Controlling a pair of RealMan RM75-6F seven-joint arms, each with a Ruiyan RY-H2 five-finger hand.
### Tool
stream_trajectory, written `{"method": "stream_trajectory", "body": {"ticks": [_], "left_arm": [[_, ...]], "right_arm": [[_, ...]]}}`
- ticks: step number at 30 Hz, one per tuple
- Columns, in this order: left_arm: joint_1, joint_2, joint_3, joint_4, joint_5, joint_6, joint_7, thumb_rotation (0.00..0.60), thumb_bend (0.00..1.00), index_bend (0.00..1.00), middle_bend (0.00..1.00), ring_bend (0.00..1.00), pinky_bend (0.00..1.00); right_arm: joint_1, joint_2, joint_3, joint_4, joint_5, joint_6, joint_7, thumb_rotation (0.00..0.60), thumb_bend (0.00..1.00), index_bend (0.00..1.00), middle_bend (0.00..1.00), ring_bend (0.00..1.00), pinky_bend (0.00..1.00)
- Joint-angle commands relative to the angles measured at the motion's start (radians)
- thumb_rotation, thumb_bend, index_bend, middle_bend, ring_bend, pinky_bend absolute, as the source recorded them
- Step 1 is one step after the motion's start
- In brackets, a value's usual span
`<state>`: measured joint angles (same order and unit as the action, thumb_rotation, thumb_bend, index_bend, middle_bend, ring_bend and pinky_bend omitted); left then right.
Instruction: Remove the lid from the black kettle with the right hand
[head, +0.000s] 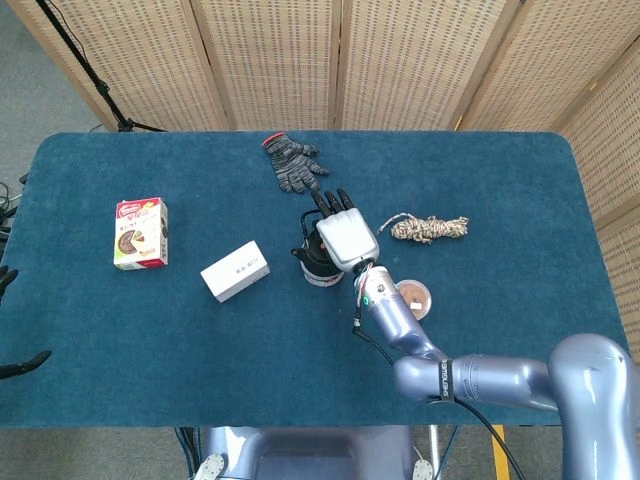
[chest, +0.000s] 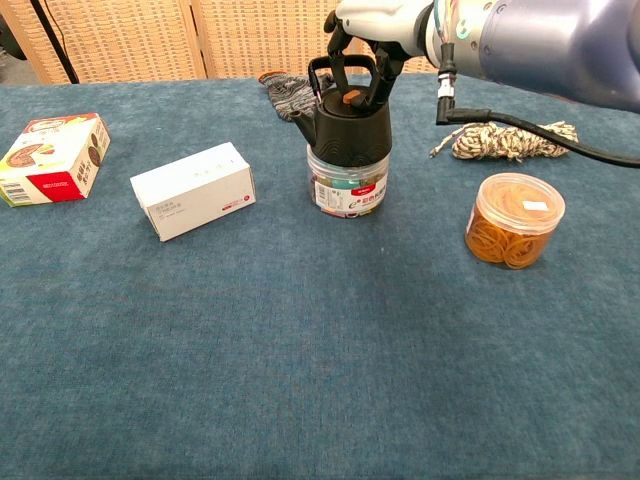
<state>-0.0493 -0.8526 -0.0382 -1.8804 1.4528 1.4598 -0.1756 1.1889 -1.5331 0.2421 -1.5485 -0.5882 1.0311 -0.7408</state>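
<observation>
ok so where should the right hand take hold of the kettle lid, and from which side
By the small orange knob at the lid's centre, pinched from straight above. The lid lies flat in the kettle top, so only the knob sticks up. The upright handle arches over it, so the right hand's fingers should reach down past that arch.

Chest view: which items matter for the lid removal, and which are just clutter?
In play:
black kettle, standing on a clear jar
lid, still on the kettle
right hand, fingers down around the kettle's top

Clutter:
white box
snack box
glove
rope bundle
tub of rubber bands
</observation>
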Motion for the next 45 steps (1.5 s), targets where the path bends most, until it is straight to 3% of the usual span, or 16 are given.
{"method": "stream_trajectory", "body": {"ticks": [1,28,39,45], "left_arm": [[0.0,0.001,0.001,0.001,0.001,-0.001,-0.002,0.6,0.0,0.0,0.0,0.0,0.0],[0.003,0.009,0.007,0.004,0.013,0.001,-0.024,0.6,0.0,0.0,0.0,0.0,0.0],[0.003,0.012,0.01,0.006,0.025,0.004,-0.035,0.6,0.0,0.0,0.0,0.0,0.0],[0.009,0.012,0.015,0.008,0.037,0.013,-0.039,0.6,0.0,0.0,0.0,0.0,0.0]], "right_arm": [[-0.006,-0.007,0.002,0.006,-0.012,0.003,0.011,0.6,0.39,0.5,0.04,0.0,0.0],[-0.036,0.03,0.026,-0.054,-0.054,0.049,-0.004,0.6,0.39,0.56,0.05,0.0,0.0],[-0.074,0.139,0.047,-0.163,-0.057,0.103,-0.016,0.6,0.39,0.56,0.05,0.0,0.0],[-0.123,0.224,0.026,-0.212,-0.069,0.123,-0.007,0.6,0.39,0.56,0.05,0.0,0.0]]}}
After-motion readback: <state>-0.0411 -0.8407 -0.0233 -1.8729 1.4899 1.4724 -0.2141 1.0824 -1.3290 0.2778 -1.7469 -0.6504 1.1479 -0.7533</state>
